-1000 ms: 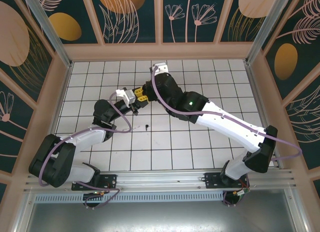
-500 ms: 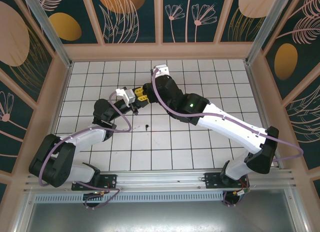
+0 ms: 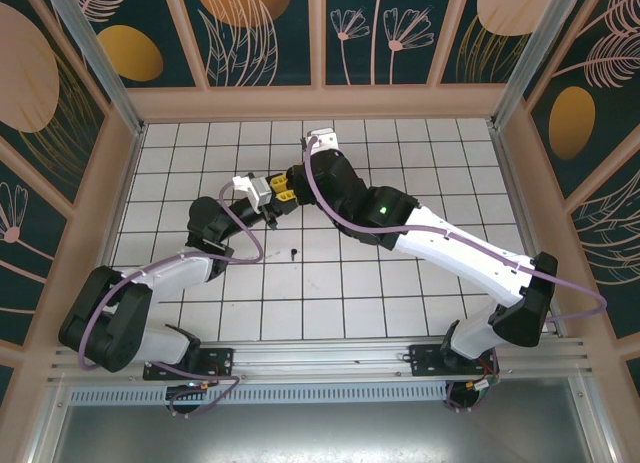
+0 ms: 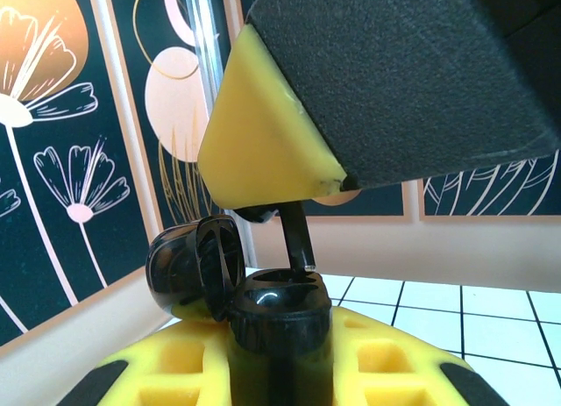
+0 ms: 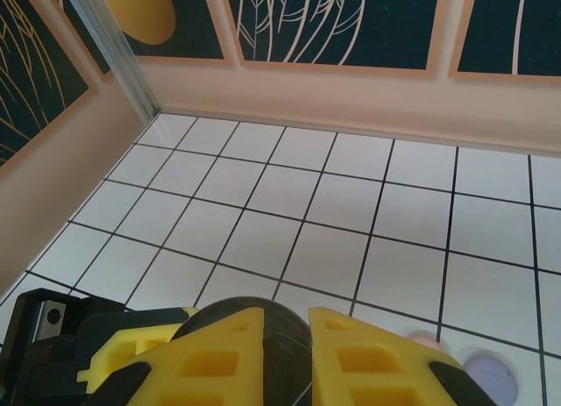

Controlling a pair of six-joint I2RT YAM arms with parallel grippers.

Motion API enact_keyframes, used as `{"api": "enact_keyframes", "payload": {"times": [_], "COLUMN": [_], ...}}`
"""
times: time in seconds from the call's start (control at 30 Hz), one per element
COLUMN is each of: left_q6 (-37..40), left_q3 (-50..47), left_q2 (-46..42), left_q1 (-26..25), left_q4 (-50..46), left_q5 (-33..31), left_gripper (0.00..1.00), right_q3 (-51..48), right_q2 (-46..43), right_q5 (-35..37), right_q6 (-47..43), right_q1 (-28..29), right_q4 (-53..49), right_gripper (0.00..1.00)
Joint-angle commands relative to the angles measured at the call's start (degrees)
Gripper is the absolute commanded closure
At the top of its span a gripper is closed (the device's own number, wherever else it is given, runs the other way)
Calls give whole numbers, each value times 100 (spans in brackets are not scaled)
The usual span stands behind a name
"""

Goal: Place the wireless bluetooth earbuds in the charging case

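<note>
Top external first, and there in mid-floor: left claw [image 3: 272, 197] and right claw [image 3: 288, 191] tip to tip, almost nose to nose above the white tiles [image 3: 390, 288]. Left arm in from the near left, right arm in from the near right. Just nearer the bases, alone on a tile: loose earbud [image 3: 293, 252], black, well clear of both claws. Too small from up here to read either grip.

Left wrist now, and much closer. Down at the bottom edge, yellow fingers [image 4: 166, 371] of the left claw clamped tight on the case [image 4: 280, 314], black, upright, pinched between them. Lid [image 4: 188, 266] open, hanging off to the left of the mouth. From above, a yellow-and-black finger [image 4: 289, 152] of the right claw, nipping a black earbud [image 4: 298, 235], head hidden under the fingertip. Stem pointing down, a touch tilted, tip right at the open mouth of the case; touching the rim or just inside, cannot tell which.

Right wrist next. Own yellow fingers at the bottom edge, gap narrow, whatever sits in it hidden from this angle. Dark round shape [image 5: 263, 323] just past that gap, too cropped to name. Bottom left, black-and-yellow body of the left claw, close alongside. Out on the tiles to the right, near the fingers: pink disc [image 5: 425, 340] and lilac disc [image 5: 491, 377], side by side, lying flat.
</note>
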Motion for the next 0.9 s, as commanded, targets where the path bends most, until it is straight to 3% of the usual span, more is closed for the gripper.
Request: {"api": "enact_keyframes", "payload": {"times": [0.0, 0.5, 0.87], "left_q6": [-96, -159, -128], "left_q3": [189, 303, 348], "left_q2": [28, -14, -60], "left_q1": [-37, -46, -46], "left_q4": [216, 38, -93], "left_q5": [120, 148, 151], "left_gripper": [100, 100, 100], "right_q3": [-20, -46, 114], "right_q2": [-29, 231, 399], "right_q5": [-9, -183, 163], "right_q6": [37, -147, -353], "right_q1": [57, 228, 400], "right_q4": [140, 138, -58], "right_gripper": [83, 84, 85]}}
